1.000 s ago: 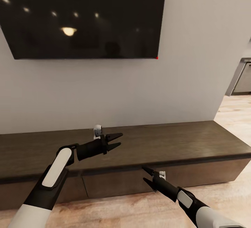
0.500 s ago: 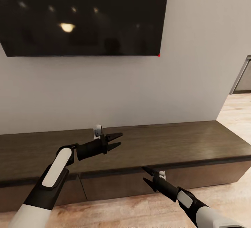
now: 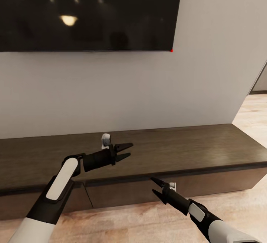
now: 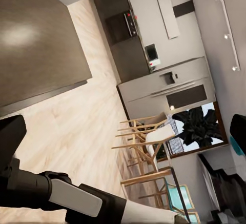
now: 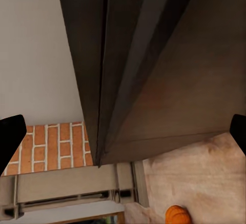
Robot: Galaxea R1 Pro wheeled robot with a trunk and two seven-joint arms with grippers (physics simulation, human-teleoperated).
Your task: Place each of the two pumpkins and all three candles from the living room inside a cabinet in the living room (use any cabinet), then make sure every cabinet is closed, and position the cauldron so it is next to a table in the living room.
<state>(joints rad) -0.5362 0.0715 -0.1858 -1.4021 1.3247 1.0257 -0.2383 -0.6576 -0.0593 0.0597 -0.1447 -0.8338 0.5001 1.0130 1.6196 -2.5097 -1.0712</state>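
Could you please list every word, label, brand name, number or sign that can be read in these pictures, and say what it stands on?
None: no readable text in any view.
The television shows only reflected lights and a red dot at its corner.
The cabinet fronts are plain.
The kitchen appliances carry small panels too blurred to read.

The cabinet runs past the head view's left edge, so its far end is out of sight, and the left arm covers part of its top. The television is cropped along the top and left. In the right wrist view a pumpkin is cut by the picture's edge. The distant dining chairs are too small to make out clearly.
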